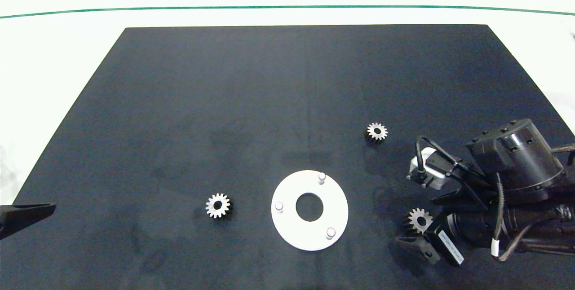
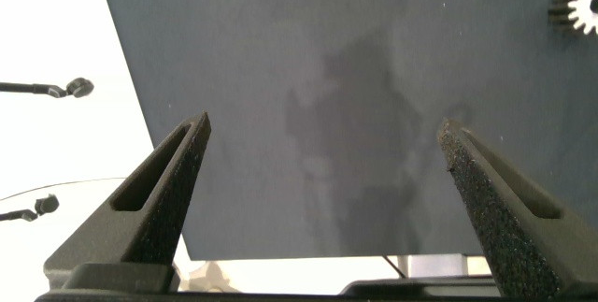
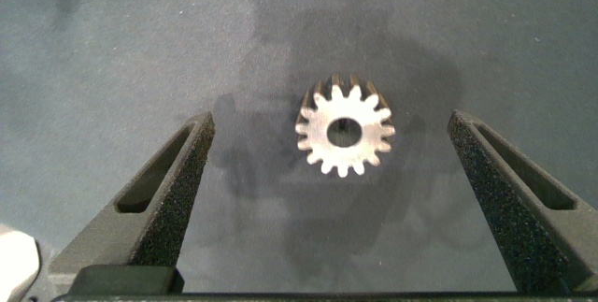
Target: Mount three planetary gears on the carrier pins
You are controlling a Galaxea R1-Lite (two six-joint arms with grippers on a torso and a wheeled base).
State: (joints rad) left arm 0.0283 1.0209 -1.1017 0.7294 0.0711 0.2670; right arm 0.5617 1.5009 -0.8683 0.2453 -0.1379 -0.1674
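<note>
With the right tool (image 3: 341,166) spread wide around a flat gear (image 3: 345,134), closing off-centre could flick it away.

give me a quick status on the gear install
Right gripper open, fingers straddling gear flat on mat. Left gripper open, idle at mat's left edge. All three carrier pins bare. Nothing in the way.
</note>
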